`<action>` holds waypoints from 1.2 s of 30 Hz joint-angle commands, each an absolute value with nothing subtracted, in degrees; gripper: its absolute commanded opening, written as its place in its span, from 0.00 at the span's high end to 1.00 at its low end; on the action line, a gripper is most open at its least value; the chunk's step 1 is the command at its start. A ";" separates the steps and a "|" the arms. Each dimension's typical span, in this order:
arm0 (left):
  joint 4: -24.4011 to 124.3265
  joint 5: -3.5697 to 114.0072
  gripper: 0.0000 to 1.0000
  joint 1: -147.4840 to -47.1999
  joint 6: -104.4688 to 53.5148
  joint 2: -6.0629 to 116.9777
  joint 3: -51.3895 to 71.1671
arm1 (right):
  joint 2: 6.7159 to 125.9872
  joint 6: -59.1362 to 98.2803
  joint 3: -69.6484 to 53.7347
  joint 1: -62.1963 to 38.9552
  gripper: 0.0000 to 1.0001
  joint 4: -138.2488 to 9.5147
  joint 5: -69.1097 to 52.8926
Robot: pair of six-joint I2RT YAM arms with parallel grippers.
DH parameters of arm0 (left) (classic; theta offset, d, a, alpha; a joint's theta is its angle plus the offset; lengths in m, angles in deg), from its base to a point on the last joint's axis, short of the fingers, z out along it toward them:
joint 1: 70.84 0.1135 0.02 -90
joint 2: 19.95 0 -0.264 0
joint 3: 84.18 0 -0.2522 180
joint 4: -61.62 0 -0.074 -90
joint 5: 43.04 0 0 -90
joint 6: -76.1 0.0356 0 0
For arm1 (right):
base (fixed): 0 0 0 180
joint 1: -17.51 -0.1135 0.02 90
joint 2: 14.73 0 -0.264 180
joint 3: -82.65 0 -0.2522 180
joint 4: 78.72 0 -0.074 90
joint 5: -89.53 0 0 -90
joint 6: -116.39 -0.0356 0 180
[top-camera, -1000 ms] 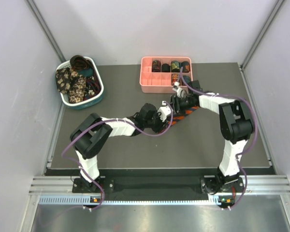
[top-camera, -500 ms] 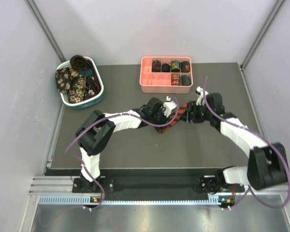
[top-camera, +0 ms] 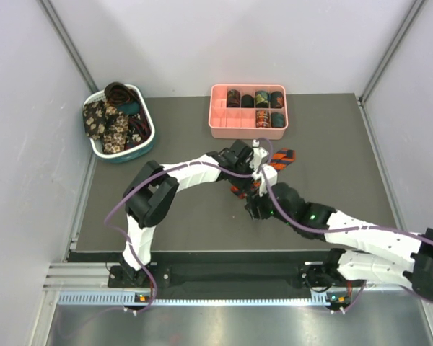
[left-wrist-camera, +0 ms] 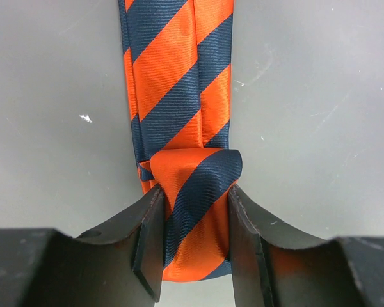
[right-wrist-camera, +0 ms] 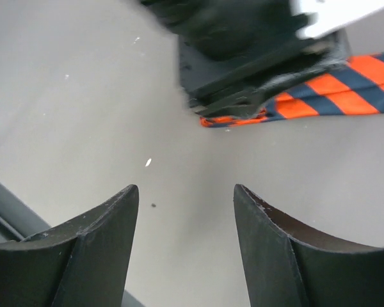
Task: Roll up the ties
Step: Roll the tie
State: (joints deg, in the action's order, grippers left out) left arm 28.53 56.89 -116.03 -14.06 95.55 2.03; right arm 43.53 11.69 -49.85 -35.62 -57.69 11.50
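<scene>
An orange-and-navy striped tie (left-wrist-camera: 179, 70) lies as a long strip on the grey table, its wide end (top-camera: 283, 157) toward the pink tray. Its near end is folded over into a small roll. My left gripper (left-wrist-camera: 195, 192) is shut on that roll, one finger against each side; from above it (top-camera: 244, 184) sits at the tie's near-left end. My right gripper (right-wrist-camera: 185, 192) hangs open over bare table with nothing between its fingers, just in front of the left gripper (right-wrist-camera: 243, 51) and the tie (right-wrist-camera: 333, 93). From above it (top-camera: 256, 209) is on the near side of the tie.
A pink compartment tray (top-camera: 234, 132) at the back centre holds several rolled ties (top-camera: 261, 99). A white-and-teal basket (top-camera: 123, 153) at the back left is heaped with unrolled ties (top-camera: 107, 124). The right arm (top-camera: 361, 234) lies low across the near right of the table.
The right arm swung from the tie's far right end round to its near side, and its jaws opened wider. The left gripper kept its hold on the rolled end, shifting slightly.
</scene>
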 commanded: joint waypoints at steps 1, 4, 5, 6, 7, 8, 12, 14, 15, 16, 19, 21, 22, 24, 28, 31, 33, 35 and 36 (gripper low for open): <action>14.47 56.54 0.75 -116.90 -15.39 99.49 1.73 | 45.03 13.55 -50.19 -45.12 0.38 -62.41 27.44; 12.27 56.62 0.75 -116.90 -14.95 100.37 0.59 | 48.28 15.91 -49.50 -51.46 0.38 -66.00 31.51; 11.83 56.54 0.75 -116.90 -14.78 100.63 0.32 | 49.59 16.71 -48.71 -52.79 0.37 -66.10 32.83; 11.30 56.80 0.75 -116.90 -14.60 100.90 0.06 | 53.09 17.50 -47.65 -53.85 0.37 -65.84 33.89; 10.77 56.71 0.75 -116.98 -14.51 101.34 -0.29 | 55.21 18.99 -46.16 -55.78 0.37 -65.15 35.90; 10.33 56.54 0.76 -116.90 -14.51 101.51 -0.90 | 59.93 19.61 -42.76 -56.66 0.37 -62.27 37.49; 6.65 56.89 0.76 -116.90 -14.42 102.92 -2.40 | 71.91 23.48 -34.21 -59.92 0.38 -56.54 44.17; 4.89 56.98 0.75 -116.98 -14.42 103.71 -3.98 | 78.57 25.06 -29.12 -60.54 0.38 -52.50 47.86; 3.23 57.24 0.76 -116.90 -13.03 104.50 -4.33 | 80.79 25.16 -27.18 -60.63 0.37 -50.92 50.48; 2.43 57.50 0.75 -116.98 -12.84 104.85 -5.30 | 84.64 25.16 -23.77 -60.54 0.36 -47.68 51.81; 0.49 57.33 0.75 -117.07 -12.49 105.47 -6.36 | 89.49 24.64 -17.53 -59.84 0.32 -41.87 55.41; -0.21 57.33 0.75 -116.99 -12.32 105.91 -6.97 | 92.93 23.76 -14.87 -59.14 0.32 -39.49 56.39; -1.17 57.33 0.75 -117.07 -12.32 106.17 -7.67 | 93.81 23.23 -12.42 -58.26 0.32 -36.95 56.66; -2.32 57.68 0.75 -117.07 -12.14 106.96 -8.38 | 95.83 23.13 -10.74 -57.55 0.32 -35.61 56.92; -5.22 57.86 0.74 -116.99 -11.70 108.54 -10.83 | 98.56 25.24 -7.83 -55.36 0.32 -34.20 56.66; -7.07 57.94 0.74 -116.99 -11.44 109.25 -12.07 | 100.40 26.04 -7.13 -53.96 0.32 -34.11 56.31; -7.69 57.77 0.74 -117.07 -11.35 109.51 -12.42 | 101.63 25.95 -6.95 -52.99 0.32 -34.20 55.61; -8.04 57.86 0.75 -117.07 -11.35 109.95 -12.86 | 102.77 27.97 -7.13 -51.49 0.32 -34.64 54.91; -8.74 57.77 0.75 -117.07 -11.35 110.04 -13.12 | 103.22 28.66 -7.13 -51.05 0.32 -34.90 54.90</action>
State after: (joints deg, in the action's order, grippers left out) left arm 7.52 57.00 -116.27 -11.79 104.76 -15.70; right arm 101.76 26.18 -8.87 -52.82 -35.29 54.29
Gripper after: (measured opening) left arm 0.426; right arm 0.681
